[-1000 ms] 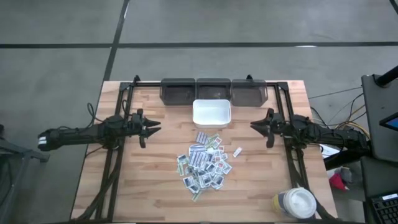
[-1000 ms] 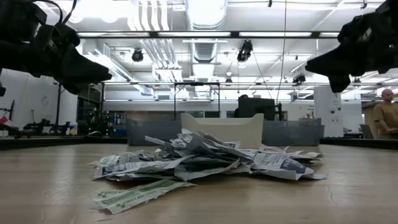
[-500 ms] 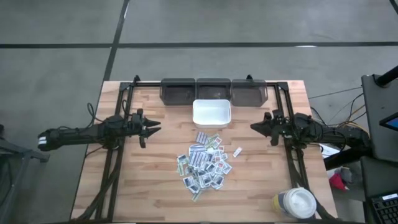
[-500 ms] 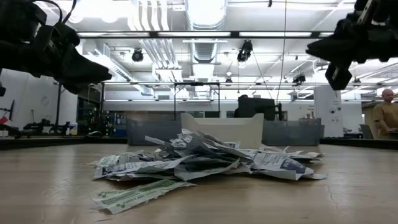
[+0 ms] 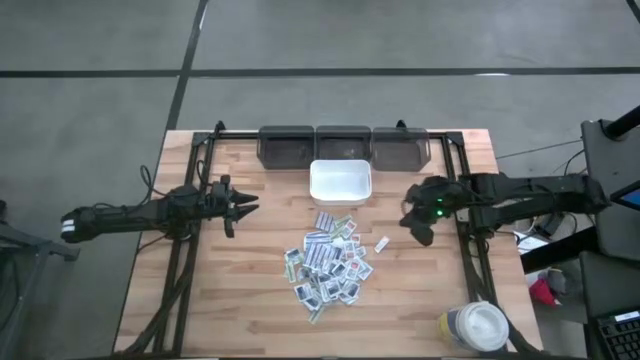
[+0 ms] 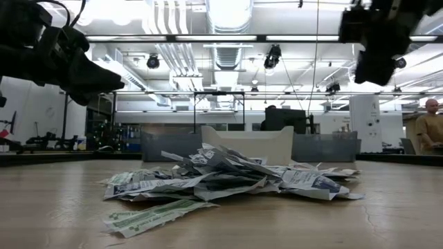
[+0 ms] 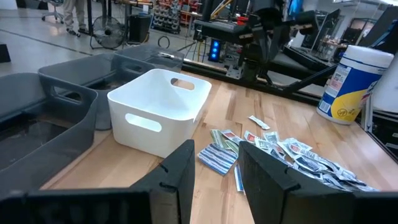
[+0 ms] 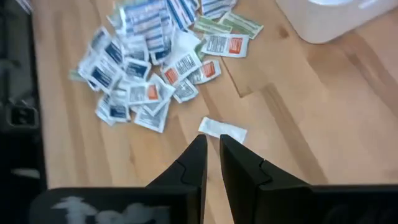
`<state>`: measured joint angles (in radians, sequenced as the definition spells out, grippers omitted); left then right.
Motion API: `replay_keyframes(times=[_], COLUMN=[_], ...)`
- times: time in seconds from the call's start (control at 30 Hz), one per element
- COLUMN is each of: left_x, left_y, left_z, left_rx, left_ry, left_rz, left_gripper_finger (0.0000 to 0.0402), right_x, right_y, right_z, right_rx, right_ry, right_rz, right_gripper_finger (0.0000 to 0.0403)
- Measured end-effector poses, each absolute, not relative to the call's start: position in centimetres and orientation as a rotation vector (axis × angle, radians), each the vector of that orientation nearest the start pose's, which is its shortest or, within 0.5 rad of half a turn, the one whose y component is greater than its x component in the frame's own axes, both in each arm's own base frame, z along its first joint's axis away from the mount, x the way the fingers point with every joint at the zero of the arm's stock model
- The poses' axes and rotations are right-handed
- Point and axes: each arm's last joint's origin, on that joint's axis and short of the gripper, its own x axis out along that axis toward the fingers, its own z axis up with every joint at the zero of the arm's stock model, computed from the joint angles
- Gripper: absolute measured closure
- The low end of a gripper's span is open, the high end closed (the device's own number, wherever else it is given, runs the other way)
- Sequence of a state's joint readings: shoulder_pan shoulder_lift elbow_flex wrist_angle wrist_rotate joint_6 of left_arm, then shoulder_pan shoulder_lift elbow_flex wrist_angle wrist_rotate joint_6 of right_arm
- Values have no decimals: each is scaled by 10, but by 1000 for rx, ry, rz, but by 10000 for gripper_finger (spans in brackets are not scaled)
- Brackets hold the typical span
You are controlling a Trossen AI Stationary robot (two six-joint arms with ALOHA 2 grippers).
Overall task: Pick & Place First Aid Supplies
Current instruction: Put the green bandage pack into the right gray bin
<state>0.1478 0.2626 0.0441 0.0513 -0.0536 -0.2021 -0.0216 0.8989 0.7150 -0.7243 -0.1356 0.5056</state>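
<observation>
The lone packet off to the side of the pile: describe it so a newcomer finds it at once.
Start at the white tray mid-table, then drop to the heap of first aid packets in front of it. Toward the right arm's side, a single small white packet lies alone on bare wood, apart from the heap.

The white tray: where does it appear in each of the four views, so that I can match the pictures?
High view: white tray at upper centre, in front of the dark bins.
Low view: centre, behind the packet pile.
Left wrist view: centre-left, beside the grey bins.
Right wrist view: only a corner, at the top right.
Shared landmark: the packet pile beside it.
</observation>
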Motion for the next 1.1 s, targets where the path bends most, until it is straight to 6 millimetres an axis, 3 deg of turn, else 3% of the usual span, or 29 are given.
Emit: replay_keyframes(times=[0.2,0.4,0.83,1.1], left_x=[111,111,111,111], left_y=[18,18,18,18], left_z=[161,162,161,161], left_rx=[-222,-223,-224,-224], left_ry=[145,145,145,145], left_rz=[218,218,218,218], left_gripper_finger=[282,282,282,282], right_x=[203,231,255,263], right_y=[-1,-1,-2,-2], right_z=[251,235,193,168], right_rx=[484,483,540,535], right_ry=[1025,1158,1389,1485], right_rz=[-127,-160,-270,-300], right_gripper_finger=[360,351,238,212])
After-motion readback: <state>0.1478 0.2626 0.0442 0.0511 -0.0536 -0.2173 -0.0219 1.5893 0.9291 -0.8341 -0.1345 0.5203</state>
